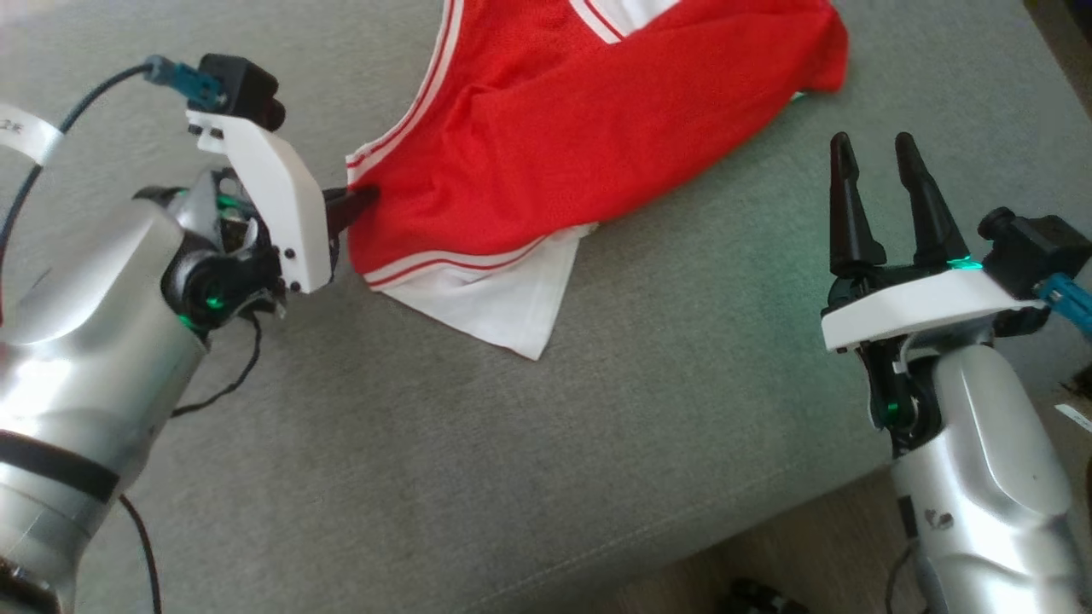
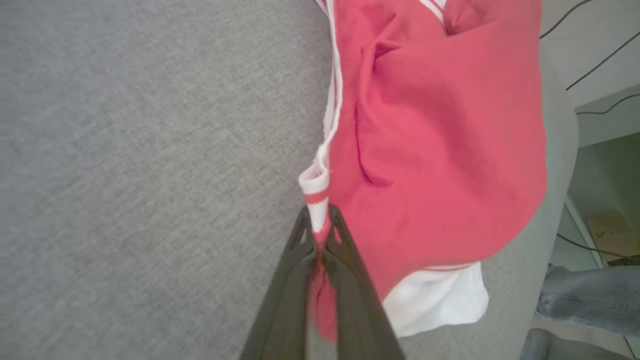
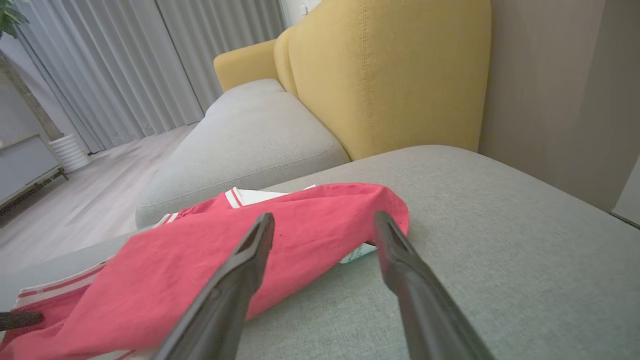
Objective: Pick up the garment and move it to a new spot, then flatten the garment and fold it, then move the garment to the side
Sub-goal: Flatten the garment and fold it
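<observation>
Head view: the red garment (image 1: 580, 128) lies bunched at twelve o'clock on the grey cushion (image 1: 512, 443). The left gripper (image 1: 354, 205) bites its nine o'clock edge, and the right gripper (image 1: 872, 145) stands spread and empty at four o'clock.

Left wrist view: the fingers (image 2: 345, 250) pinch the red cloth at the edge along with the end of the striped trim (image 2: 315, 187), which may slip free on lifting.

Right wrist view: hauling one-handed could bunch the cloth further.

Big soft grey cloth seat cushion (image 1: 444, 443), flat and wide. Behind it, a tall yellow cloth sofa back (image 3: 390, 75). Beside that, a second long grey seat cushion (image 3: 260, 130). Farther off, long grey curtains (image 3: 125, 60), pale wooden floor (image 3: 90, 200) and a small white ridged pot (image 3: 70, 152). Past the big cushion's edge, a leg in blue jeans (image 2: 590, 300) and thin black cables (image 2: 600, 64).
</observation>
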Controlling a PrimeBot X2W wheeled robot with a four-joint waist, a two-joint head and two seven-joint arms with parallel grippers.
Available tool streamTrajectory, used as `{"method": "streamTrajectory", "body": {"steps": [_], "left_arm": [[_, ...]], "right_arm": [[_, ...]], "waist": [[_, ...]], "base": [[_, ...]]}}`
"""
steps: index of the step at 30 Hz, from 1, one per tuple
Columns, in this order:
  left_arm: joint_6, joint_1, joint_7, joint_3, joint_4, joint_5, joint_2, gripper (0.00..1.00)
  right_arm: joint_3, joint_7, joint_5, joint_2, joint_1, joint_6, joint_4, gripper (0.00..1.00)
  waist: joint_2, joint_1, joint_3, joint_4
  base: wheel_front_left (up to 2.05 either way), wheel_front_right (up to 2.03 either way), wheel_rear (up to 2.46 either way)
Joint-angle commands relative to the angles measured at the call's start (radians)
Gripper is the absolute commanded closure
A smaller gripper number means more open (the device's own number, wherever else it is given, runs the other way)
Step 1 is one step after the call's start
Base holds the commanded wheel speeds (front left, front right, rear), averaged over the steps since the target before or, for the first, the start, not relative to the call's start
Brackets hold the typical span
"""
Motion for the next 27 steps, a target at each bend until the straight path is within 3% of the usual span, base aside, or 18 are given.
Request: {"method": "streamTrajectory", "body": {"steps": [1, 8, 15, 21, 22, 23, 24, 27], "left_arm": [[-0.006, -0.055, -0.015, 0.024, -0.015, -0.017, 0.041, 1.0], [-0.006, -0.019, -0.012, 0.023, -0.004, -0.13, 0.064, 1.0], [-0.002, 0.105, -0.012, 0.063, 0.034, -0.223, 0.151, 1.0], [0.018, 0.162, -0.061, 0.083, 0.058, -0.235, 0.176, 1.0], [0.018, 0.171, -0.074, 0.085, 0.065, -0.237, 0.172, 0.74], [0.017, 0.177, -0.085, 0.087, 0.071, -0.238, 0.167, 0.06], [0.016, 0.181, -0.095, 0.088, 0.077, -0.238, 0.163, 0.0], [0.011, 0.184, -0.129, 0.087, 0.088, -0.227, 0.154, 0.0]], "right_arm": [[0.017, -0.012, 0.002, -0.001, -0.028, -0.001, -0.028, 0.0], [-0.006, 0.014, -0.006, -0.031, 0.002, -0.001, -0.027, 0.0], [-0.024, 0.073, -0.013, -0.047, 0.055, -0.001, -0.052, 0.0], [-0.047, 0.096, -0.022, -0.049, 0.076, -0.001, -0.072, 0.0], [-0.048, 0.1, -0.023, -0.049, 0.078, -0.001, -0.075, 0.0], [-0.047, 0.105, -0.022, -0.047, 0.08, -0.001, -0.078, 0.0], [-0.046, 0.109, -0.021, -0.047, 0.081, -0.001, -0.08, 0.0], [-0.045, 0.116, -0.022, -0.045, 0.085, -0.001, -0.084, 0.0]], "waist": [[0.0, -0.0001, -0.023, 0.026], [0.0, -0.0001, -0.114, 0.125], [0.0, -0.0001, -0.184, 0.238], [0.0, -0.0001, -0.196, 0.279], [0.0, -0.0001, -0.197, 0.285], [0.0, -0.0001, -0.197, 0.291], [0.0, -0.0001, -0.197, 0.297], [0.0, -0.0001, -0.201, 0.31]], "base": [[0.0, 0.0, 0.0], [0.0, 0.0, 0.0], [0.0, 0.0, 0.0], [0.0, 0.0, 0.0], [0.0, 0.0, 0.0], [0.0, 0.0, 0.0], [0.0, 0.0, 0.0], [0.0, 0.0, 0.0]]}}
